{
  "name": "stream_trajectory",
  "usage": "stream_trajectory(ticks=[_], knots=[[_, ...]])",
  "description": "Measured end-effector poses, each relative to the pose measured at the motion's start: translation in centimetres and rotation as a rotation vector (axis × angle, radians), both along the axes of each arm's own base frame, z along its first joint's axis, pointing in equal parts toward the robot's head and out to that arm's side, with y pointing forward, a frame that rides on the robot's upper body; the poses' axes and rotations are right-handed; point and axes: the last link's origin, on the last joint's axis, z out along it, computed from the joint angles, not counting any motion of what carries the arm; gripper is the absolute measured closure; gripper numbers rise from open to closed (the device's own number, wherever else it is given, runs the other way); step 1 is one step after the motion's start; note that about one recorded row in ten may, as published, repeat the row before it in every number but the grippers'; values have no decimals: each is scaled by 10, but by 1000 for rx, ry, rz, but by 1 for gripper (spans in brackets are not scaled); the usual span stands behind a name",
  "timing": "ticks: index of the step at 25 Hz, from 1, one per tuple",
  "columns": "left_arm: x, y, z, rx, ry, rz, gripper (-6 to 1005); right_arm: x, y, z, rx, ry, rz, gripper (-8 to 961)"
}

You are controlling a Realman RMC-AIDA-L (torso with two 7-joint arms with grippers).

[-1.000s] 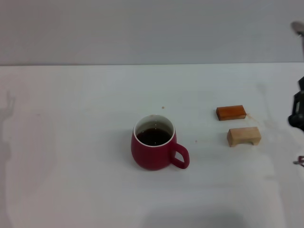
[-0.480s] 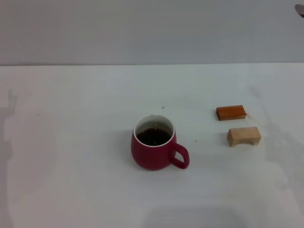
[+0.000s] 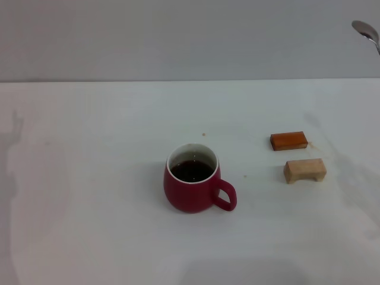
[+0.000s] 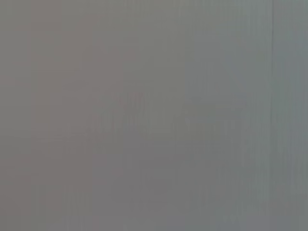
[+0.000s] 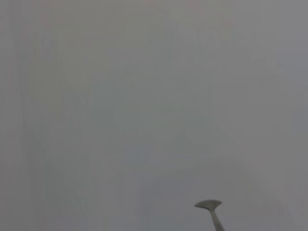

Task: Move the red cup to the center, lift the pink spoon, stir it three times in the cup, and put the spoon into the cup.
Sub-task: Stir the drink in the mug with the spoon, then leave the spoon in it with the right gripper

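The red cup (image 3: 191, 185) stands upright near the middle of the white table, with dark liquid inside and its handle toward the front right. The grey bowl of the pink spoon (image 3: 364, 28) is up in the air at the far right edge of the head view, well above and right of the cup. Its pink handle is out of view. The right wrist view shows the spoon's bowl and neck (image 5: 209, 206) against a plain wall. My right gripper holds the spoon from beyond the frame edge. My left gripper is out of view.
An orange-brown wooden block (image 3: 288, 141) and a pale wooden block (image 3: 304, 170) lie to the right of the cup. The white table (image 3: 89, 178) ends at a grey wall behind. The left wrist view shows only plain grey.
The dark body of my right gripper, at the right edge a second ago, has left the head view. The spoon bowl rose toward the top corner, then came back down and slightly left.
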Motion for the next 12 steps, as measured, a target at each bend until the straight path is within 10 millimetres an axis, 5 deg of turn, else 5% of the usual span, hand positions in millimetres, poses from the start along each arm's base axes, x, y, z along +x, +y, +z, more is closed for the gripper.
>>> stream_trajectory(ticks=[12], knots=[[-2,3,-6,-33,-16,22,154,-6,48,7,-185,-212,75,803]])
